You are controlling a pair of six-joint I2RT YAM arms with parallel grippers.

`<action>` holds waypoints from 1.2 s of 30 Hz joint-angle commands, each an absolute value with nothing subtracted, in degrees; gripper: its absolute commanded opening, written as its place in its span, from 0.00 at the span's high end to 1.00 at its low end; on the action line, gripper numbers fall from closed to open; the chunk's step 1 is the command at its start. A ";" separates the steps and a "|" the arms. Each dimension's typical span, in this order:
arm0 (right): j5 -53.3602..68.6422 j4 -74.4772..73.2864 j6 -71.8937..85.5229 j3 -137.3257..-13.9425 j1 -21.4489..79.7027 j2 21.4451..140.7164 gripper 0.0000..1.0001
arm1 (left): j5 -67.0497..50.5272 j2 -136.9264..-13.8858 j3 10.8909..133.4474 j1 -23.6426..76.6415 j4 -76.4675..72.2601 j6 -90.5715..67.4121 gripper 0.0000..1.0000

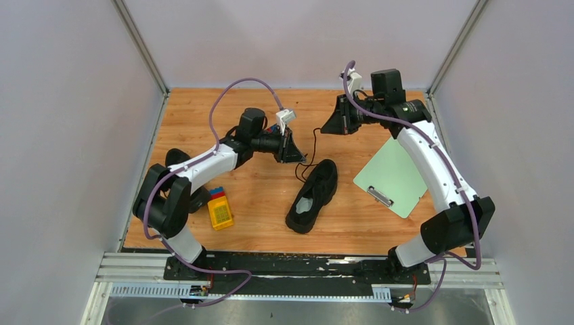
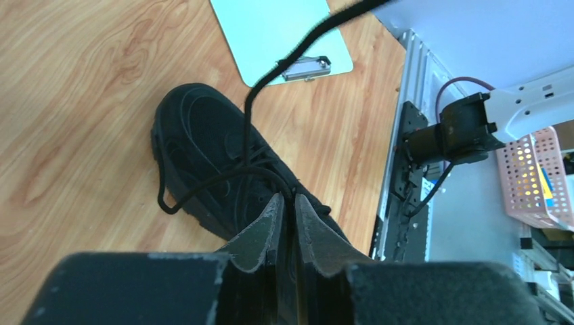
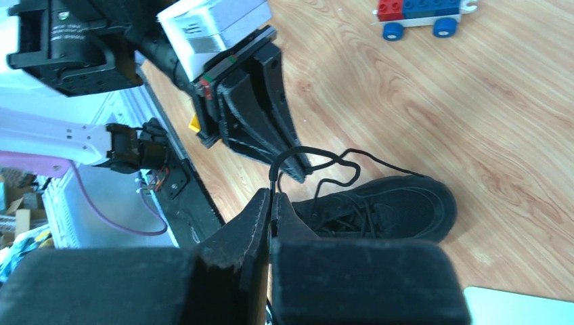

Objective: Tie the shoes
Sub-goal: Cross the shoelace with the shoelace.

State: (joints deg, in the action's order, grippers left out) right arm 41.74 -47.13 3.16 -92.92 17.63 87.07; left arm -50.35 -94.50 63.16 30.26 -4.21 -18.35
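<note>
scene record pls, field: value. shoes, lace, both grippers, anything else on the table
shoe in work: black sneaker, mid-table, untied
second shoe: mostly hidden under the left arm
lace: lifted off the sneaker toward both grippers
right gripper: shut on lace
left gripper: narrow gap, lace crosses its tips, grip unclear
other: green clipboard, yellow toy
surface: wooden table

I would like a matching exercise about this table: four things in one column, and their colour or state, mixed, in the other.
Things:
1 shoe
2 clipboard
3 toy car
4 right gripper

Colour or state:
a pale green
b red and blue
c shut on a lace
d black fabric

Pairs: 1-d, 2-a, 3-b, 4-c.
</note>
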 commanded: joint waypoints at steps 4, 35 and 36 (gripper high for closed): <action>51.26 -44.27 7.00 -94.75 18.13 84.16 1.00 | -50.74 -93.82 67.34 30.67 -4.21 -13.57 0.78; 55.02 -42.07 10.67 -94.82 18.16 84.57 1.00 | -54.93 -94.96 67.18 32.57 -8.65 -14.70 0.63; 55.02 -41.98 10.84 -94.76 18.16 84.62 1.00 | -55.00 -94.99 67.09 32.63 -8.86 -14.86 0.62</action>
State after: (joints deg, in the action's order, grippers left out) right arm 54.13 -44.64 9.87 -94.06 17.89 86.04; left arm -51.44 -94.74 66.19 31.81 -4.62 -13.89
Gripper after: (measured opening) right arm 0.016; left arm 0.368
